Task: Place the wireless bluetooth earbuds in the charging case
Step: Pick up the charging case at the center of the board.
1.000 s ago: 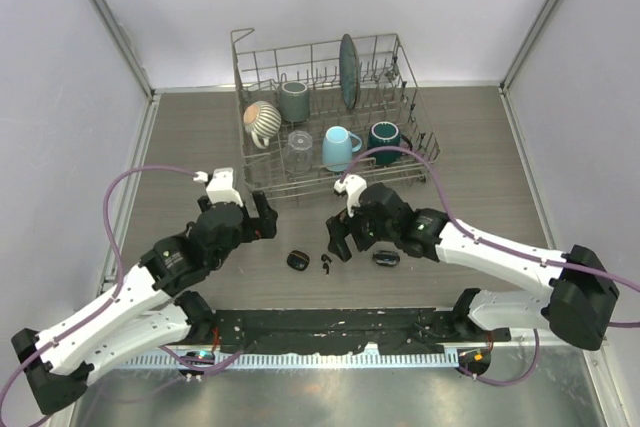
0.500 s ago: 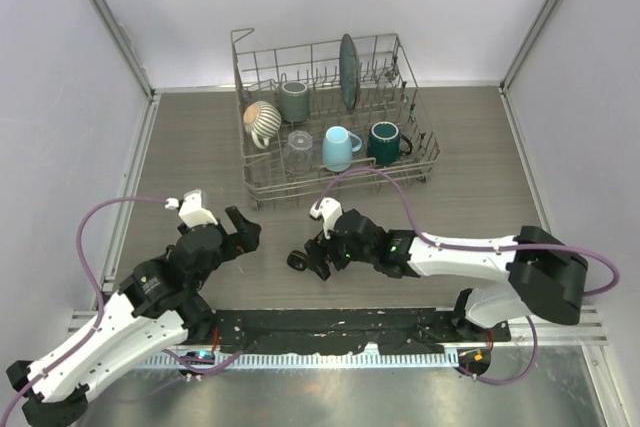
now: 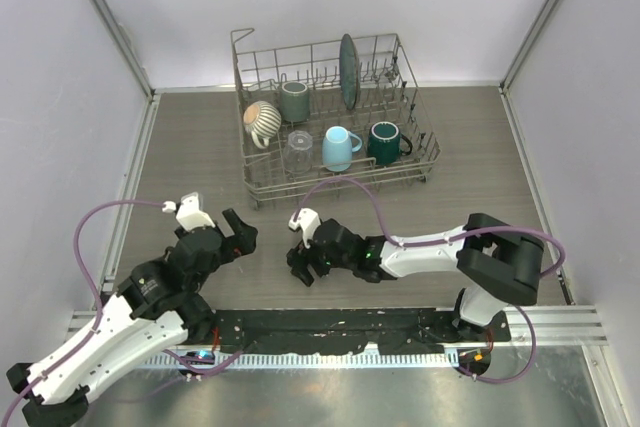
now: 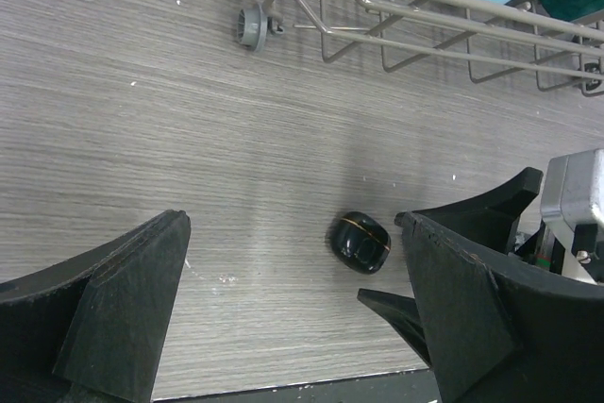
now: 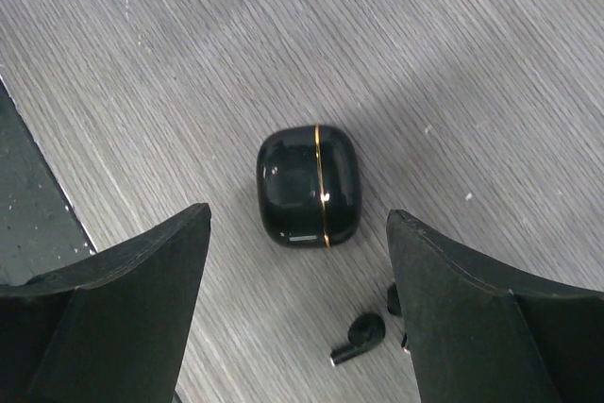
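Swung left: right pincer [image 5: 297, 216], jaws apart, straddling shut charging case [image 5: 309, 186] for grasping; earbud [image 5: 359, 337] beside; left pincer [image 4: 293, 219] open.

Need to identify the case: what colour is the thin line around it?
Gold, on the glossy black charging case; clearest in the right wrist view.

Grey wood-grain table [image 3: 480, 147] carries a wire dish rack [image 3: 345, 183], a black charging case [image 5: 309, 186] and an earbud [image 5: 360, 335] beside it
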Available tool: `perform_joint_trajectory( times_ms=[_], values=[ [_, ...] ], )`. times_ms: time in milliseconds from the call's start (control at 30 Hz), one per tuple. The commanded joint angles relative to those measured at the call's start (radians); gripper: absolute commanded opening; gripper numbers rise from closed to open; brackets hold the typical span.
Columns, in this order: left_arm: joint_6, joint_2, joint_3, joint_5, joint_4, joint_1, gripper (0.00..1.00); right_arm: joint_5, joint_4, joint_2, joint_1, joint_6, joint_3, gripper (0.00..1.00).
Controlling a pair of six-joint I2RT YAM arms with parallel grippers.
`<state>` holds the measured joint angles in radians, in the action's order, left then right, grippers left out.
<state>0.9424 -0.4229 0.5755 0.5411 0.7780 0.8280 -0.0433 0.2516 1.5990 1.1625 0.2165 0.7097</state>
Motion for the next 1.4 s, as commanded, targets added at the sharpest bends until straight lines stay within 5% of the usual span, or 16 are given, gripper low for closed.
perform_joint_trajectory(
  times_ms=[0, 400, 767, 1067, 1100, 1133, 1367],
  values=[
    [-0.002, -0.020, 0.004, 0.017, -0.011, -0.004, 1.00, -0.033, 0.095, 0.053, 0.014, -0.034, 0.056, 0.80],
    [-0.019, -0.005, 0.021, 0.033, 0.004, -0.004, 1.00, -0.055, 0.044, 0.102, 0.037, -0.075, 0.077, 0.61],
    [-0.034, 0.021, 0.024, 0.030, -0.003, -0.004, 1.00, -0.086, 0.006, 0.102, 0.042, -0.083, 0.062, 0.65],
    [-0.057, 0.000, 0.023, -0.032, -0.066, -0.004, 1.00, -0.105, -0.021, 0.096, 0.042, -0.095, 0.065, 0.41],
    [-0.056, -0.001, 0.023, -0.035, -0.071, -0.004, 1.00, -0.105, -0.026, 0.087, 0.042, -0.098, 0.060, 0.22],
    [-0.060, -0.001, 0.024, -0.044, -0.091, -0.004, 1.00, -0.105, -0.028, 0.079, 0.042, -0.097, 0.059, 0.16],
    [-0.074, 0.032, 0.037, -0.107, -0.123, -0.004, 1.00, -0.112, 0.005, -0.164, 0.042, -0.075, 0.004, 0.06]
  ],
)
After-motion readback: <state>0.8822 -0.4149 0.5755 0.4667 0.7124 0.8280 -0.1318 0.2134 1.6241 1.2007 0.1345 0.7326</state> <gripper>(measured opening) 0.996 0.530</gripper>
